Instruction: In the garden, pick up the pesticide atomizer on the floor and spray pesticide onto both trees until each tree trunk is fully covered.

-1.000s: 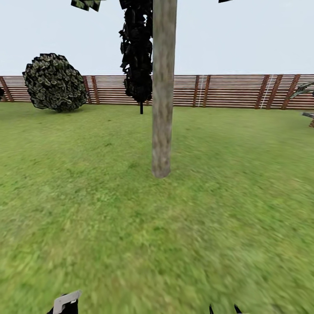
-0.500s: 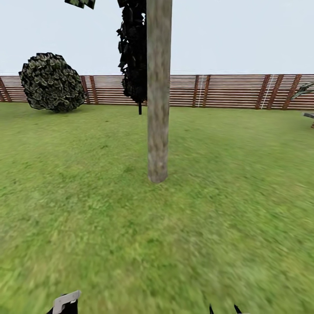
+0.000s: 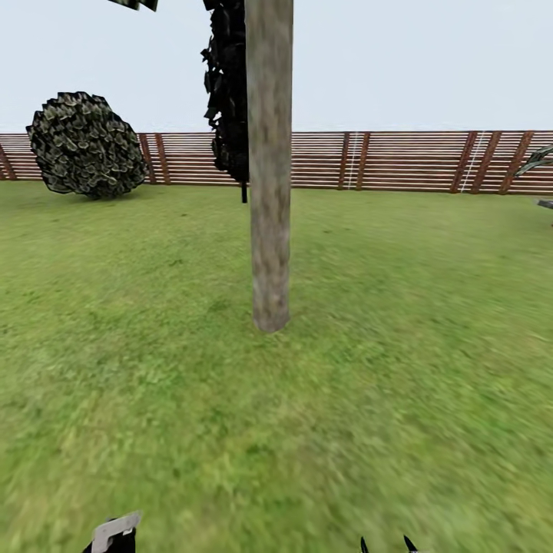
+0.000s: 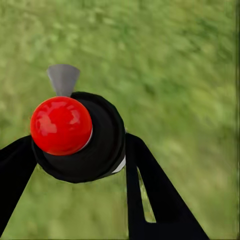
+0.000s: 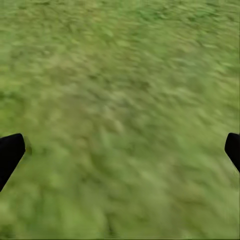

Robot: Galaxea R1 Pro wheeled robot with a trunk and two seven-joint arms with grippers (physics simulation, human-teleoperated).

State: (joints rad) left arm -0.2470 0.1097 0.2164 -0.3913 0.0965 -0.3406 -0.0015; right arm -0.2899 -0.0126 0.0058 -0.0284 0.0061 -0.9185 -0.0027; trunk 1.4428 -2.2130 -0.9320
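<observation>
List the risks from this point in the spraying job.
1. The trunk stands some way ahead across the lawn; spraying from here would likely fall short.
2. The left gripper grips the atomizer around its body, the red top bare; a slip while driving could drop it.
3. The grey nozzle faces grass in the wrist view; it probably needs re-aiming at the trunk first.

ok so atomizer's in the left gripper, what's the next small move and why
Probably roll a bit closer to the tree trunk. It stands ahead across open lawn, apparently beyond spray range. The left gripper grips the pesticide atomizer, low over grass, so raising and aiming comes after.
</observation>
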